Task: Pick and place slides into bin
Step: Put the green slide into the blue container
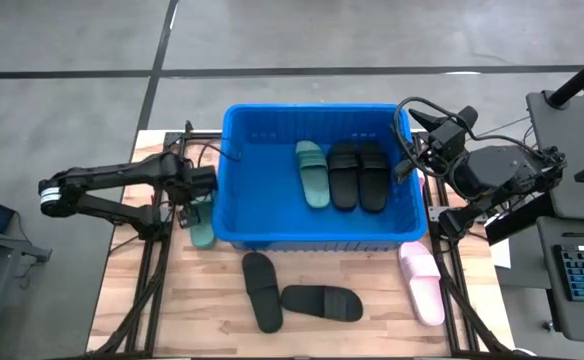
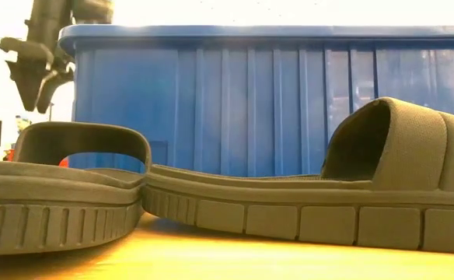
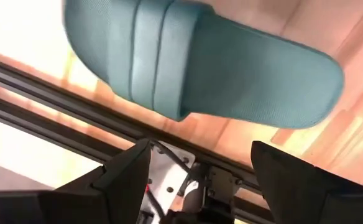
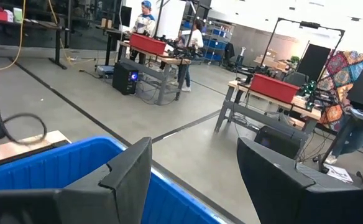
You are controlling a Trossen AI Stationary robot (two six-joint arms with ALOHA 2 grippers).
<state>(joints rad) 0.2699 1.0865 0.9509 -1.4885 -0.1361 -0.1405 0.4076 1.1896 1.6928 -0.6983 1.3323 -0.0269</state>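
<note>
A sage green slide [image 1: 203, 229] [image 3: 212, 68] lies sole down on the wooden table, just left of the blue bin [image 1: 234, 232]. My left gripper [image 1: 194, 203] [image 3: 200, 158] hangs open above it, fingers pointing down, and touches nothing; the low view shows it high at the left [image 2: 37, 84]. Inside the bin lie another green slide [image 1: 312, 173] and two black slides [image 1: 358, 175]. My right gripper [image 1: 410, 114] [image 4: 194, 162] waits open and level over the bin's right rim [image 4: 57, 165].
Two black slides [image 1: 262, 290] [image 1: 322, 302] lie on the table in front of the bin, filling the low view's foreground [image 2: 305, 194]. Pale pink slides [image 1: 422, 285] lie at the near right. A black frame rail [image 3: 57, 93] runs beside the green slide.
</note>
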